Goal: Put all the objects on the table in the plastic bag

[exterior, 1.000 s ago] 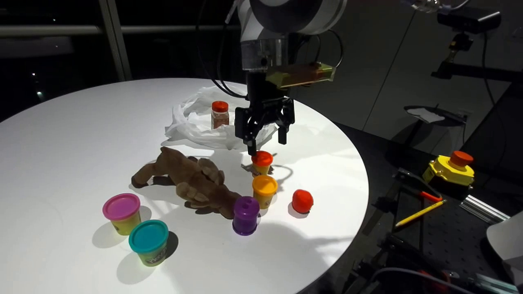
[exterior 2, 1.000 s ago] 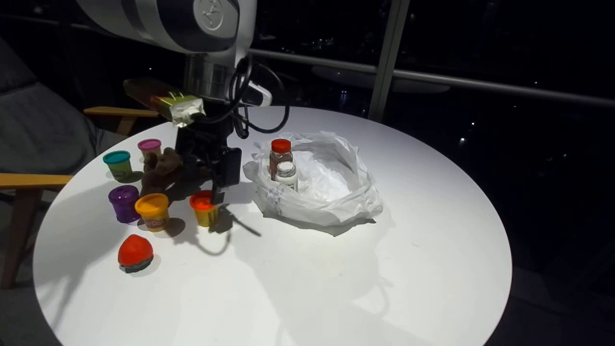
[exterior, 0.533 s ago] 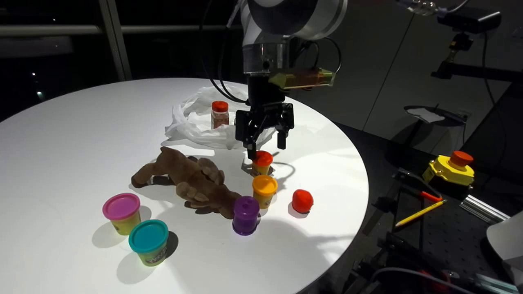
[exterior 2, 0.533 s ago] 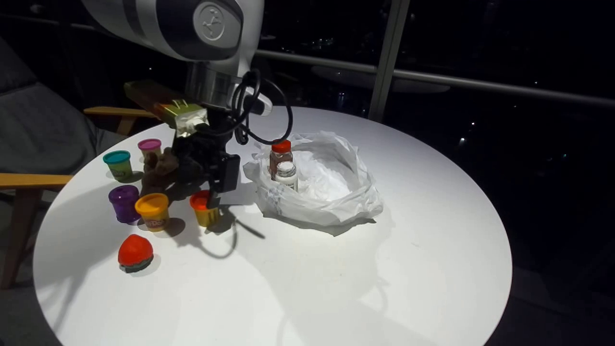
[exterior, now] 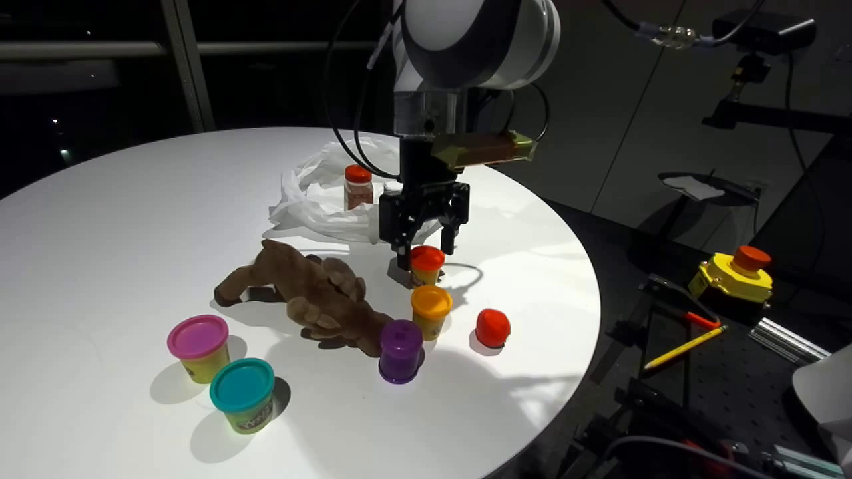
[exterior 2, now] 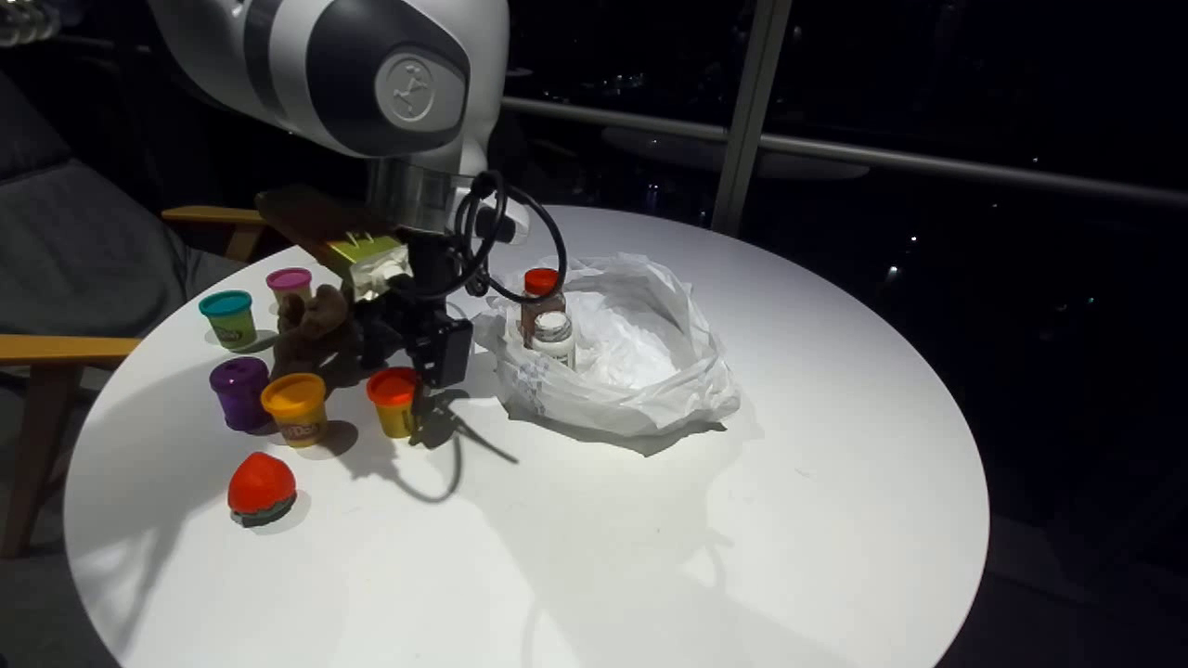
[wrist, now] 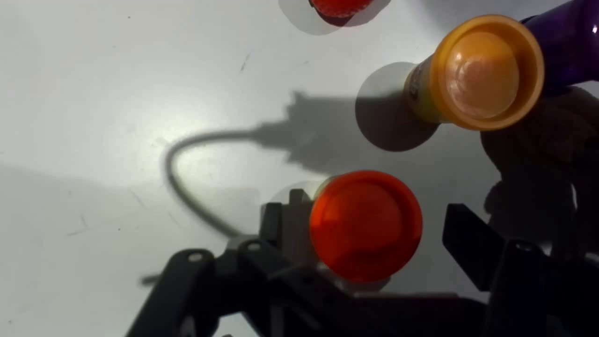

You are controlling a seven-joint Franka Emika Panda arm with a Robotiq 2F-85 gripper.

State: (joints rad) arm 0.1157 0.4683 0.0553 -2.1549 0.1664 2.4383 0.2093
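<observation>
My gripper (wrist: 366,228) stands open over the red-lidded cup (wrist: 369,224), one finger on either side of its lid. In the wrist view, gaps show between the lid and both fingers. An orange-lidded cup (exterior: 431,316), a purple cup (exterior: 401,352) and a red rounded object (exterior: 492,328) stand nearby on the white table (exterior 2: 789,501). The brown toy (exterior: 303,286) lies beside them, with the pink-lidded cup (exterior: 200,342) and the teal-lidded cup (exterior: 243,392) beyond. In the plastic bag (exterior 2: 617,408) are a red-capped jar (exterior 2: 541,281) and a white-capped bottle (exterior 2: 554,339).
The bag lies spread with its mouth upward, its wrinkled rim near the gripper. Black cables (exterior 2: 557,250) loop off the wrist toward the bag. A chair (exterior 2: 74,241) stands past the table's edge. Another camera (exterior: 765,33) is mounted off the table.
The arm has come down, bringing the fingers lower, to either side of the red-lidded cup. The fingers look slightly closer together. The objects on the table and the bag have stayed put.
</observation>
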